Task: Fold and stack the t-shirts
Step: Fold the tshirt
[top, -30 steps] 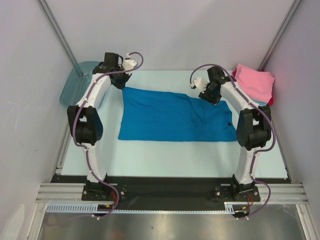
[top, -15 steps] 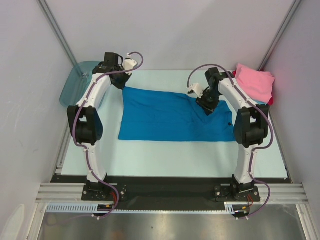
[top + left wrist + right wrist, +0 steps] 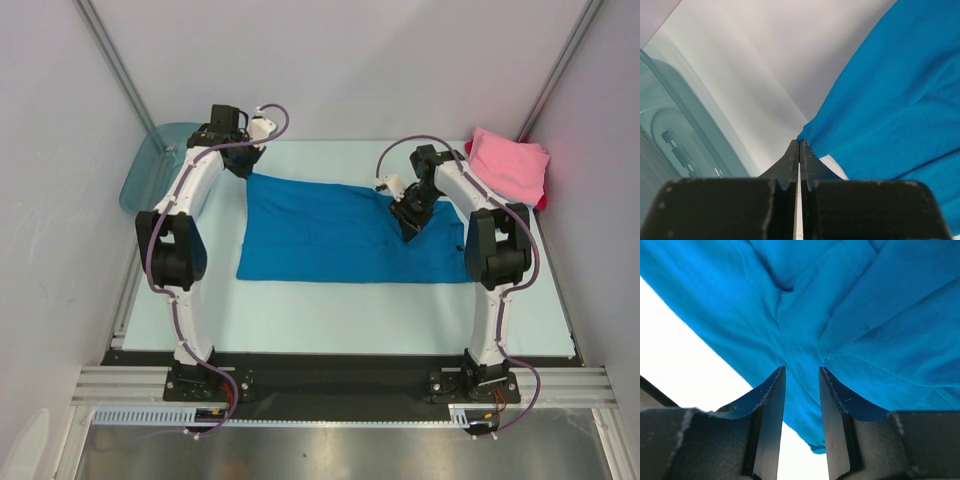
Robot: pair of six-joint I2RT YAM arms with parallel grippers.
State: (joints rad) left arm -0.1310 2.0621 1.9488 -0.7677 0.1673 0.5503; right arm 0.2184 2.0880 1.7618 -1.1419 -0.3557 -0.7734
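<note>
A bright blue t-shirt (image 3: 330, 235) lies spread flat across the middle of the table. My left gripper (image 3: 248, 170) is at its far left corner. In the left wrist view the left gripper (image 3: 799, 142) is shut, with the corner of the blue t-shirt (image 3: 900, 90) drawn up into its tips. My right gripper (image 3: 408, 225) points down onto the shirt's right half. There the right gripper (image 3: 801, 369) is open by a narrow gap, with creased blue cloth (image 3: 865, 315) between and beyond its tips. A pink t-shirt (image 3: 510, 165) tops a folded stack at the far right.
A translucent teal tub (image 3: 150, 165) stands on the table's far left corner, close beside the left gripper, and the tub's wall (image 3: 670, 130) fills the left of that wrist view. Red and light blue edges (image 3: 541, 203) show under the pink shirt. Grey walls enclose the table.
The right gripper has swung from the shirt's far edge down and inward onto the cloth, and its jaws have narrowed. The left arm has stayed still.
</note>
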